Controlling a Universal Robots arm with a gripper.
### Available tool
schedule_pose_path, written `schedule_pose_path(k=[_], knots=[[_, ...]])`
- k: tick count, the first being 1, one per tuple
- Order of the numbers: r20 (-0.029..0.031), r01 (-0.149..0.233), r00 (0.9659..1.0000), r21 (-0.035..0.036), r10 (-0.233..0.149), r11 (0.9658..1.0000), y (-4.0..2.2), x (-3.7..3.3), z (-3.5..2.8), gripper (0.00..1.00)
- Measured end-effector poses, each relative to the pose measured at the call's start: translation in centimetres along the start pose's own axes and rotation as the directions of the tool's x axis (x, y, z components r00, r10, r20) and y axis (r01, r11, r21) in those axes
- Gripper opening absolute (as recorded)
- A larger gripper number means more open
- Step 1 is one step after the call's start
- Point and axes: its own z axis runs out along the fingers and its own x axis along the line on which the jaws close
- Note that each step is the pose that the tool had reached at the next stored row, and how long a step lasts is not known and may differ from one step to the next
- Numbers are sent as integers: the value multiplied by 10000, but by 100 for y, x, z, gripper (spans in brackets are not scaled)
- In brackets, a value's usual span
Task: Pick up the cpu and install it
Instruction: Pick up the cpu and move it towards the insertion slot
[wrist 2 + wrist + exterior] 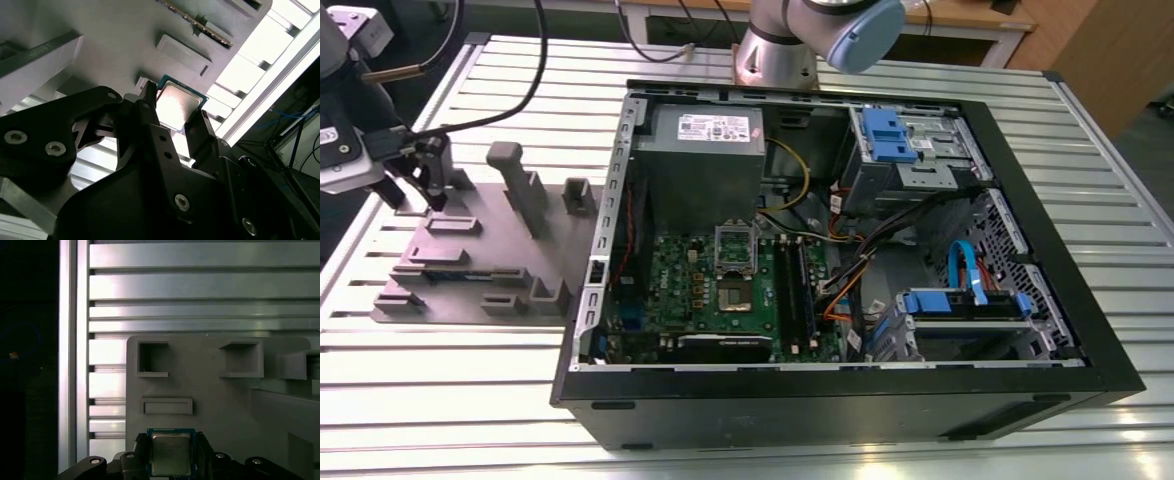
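The open computer case (854, 405) lies beside the grey fixture plate (467, 270). Over the plate's edge far from the case, the gripper (430, 198) pinches the cpu (171, 454) between its fingers (150, 107). The fingers hide two of the chip's sides, and I cannot tell whether it touches the plate.

We see the cpu (171, 454) with a smooth silver-grey metal lid, satin with a soft sheen, and a thin rim of green board around it. The fingers (149, 107) of the gripper (171, 442) look matt black, whether metal or plastic we cannot tell, and are set with shiny steel screw heads (181, 201). The holder block (200, 390) is dull grey plastic, matt and faintly grainy. The table (480, 400) is ribbed bare aluminium, brightly reflective. We read the computer case (854, 410) as black painted sheet metal, semi-matt. Its power supply (700, 165) is plain grey metal with a white paper label (720, 127), the motherboard (707, 270) is glossy green laminate, and the drive latches (883, 135) are smooth blue plastic
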Motion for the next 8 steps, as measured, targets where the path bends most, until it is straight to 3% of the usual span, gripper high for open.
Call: schedule_pose_path(k=[8], knots=[[0,-1,10000,0,1,10000,6,0,-116,47]])
